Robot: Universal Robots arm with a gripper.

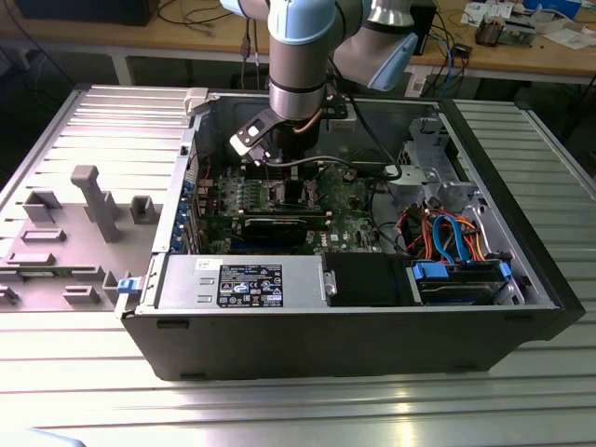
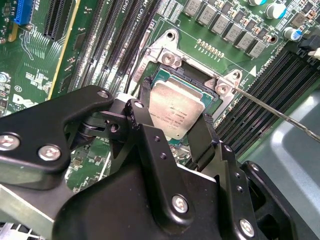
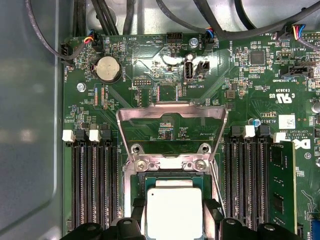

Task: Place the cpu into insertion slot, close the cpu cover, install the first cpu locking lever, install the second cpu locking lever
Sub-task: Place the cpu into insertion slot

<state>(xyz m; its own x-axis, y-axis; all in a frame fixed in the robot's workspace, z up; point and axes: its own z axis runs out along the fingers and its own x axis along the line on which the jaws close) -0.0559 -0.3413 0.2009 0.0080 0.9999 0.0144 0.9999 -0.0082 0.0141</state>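
The gripper [image 3: 174, 206] is narrowed onto the cpu [image 3: 174, 219], pinching two opposite edges; the cpu lies in the insertion slot [image 3: 129, 186] of the green motherboard [image 3: 150, 75]; the cpu cover [image 3: 172, 106] is swung open, clear of the slot; memory slots [image 3: 92, 185] flank it.

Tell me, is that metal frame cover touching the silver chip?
Apart. In the first wrist view the cpu cover stands open, tipped away from the cpu, with the green board showing through its opening.

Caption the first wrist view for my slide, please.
The gripper at the cpu in the insertion slot, cpu cover open.
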